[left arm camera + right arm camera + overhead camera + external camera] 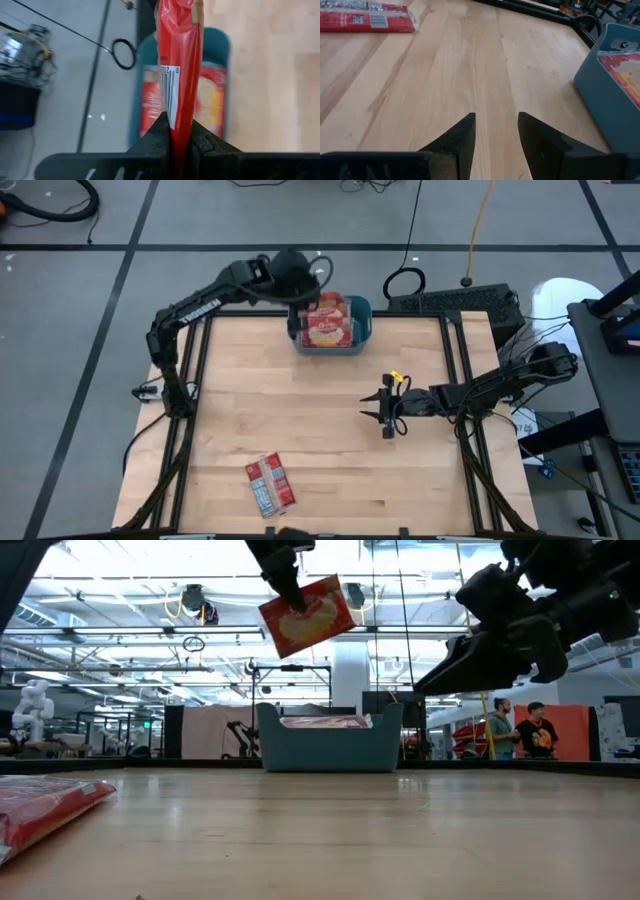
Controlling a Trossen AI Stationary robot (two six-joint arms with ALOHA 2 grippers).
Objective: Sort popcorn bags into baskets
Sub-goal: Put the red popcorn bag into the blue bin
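Observation:
My left gripper (179, 125) hangs over the table's far edge, above the teal basket (364, 330), shut on a red popcorn bag (305, 615). Inside the basket lie more red bags with cream labels (327, 328). Another bag (270, 483), showing its red-white back, lies flat on the wood near the table's near edge. My right gripper (496, 130) is open and hovers over bare wood at the right middle of the table (385, 415), well apart from both the basket and the loose bag. My left gripper pinches the bag between its two fingers at the bag's upper edge (180, 131), coming from above and pointing down. The bag hangs tilted below the fingers (290, 595), lifted clear over the basket, with its barcode side (171, 92) seen nearly edge-on in the left wrist view.
Bare wood spreads between the basket and the loose bag. Black rails (190, 380) run along the table's left and right sides. A keyboard and cables (455, 302) sit past the far right corner. People stand far off in the room (520, 730).

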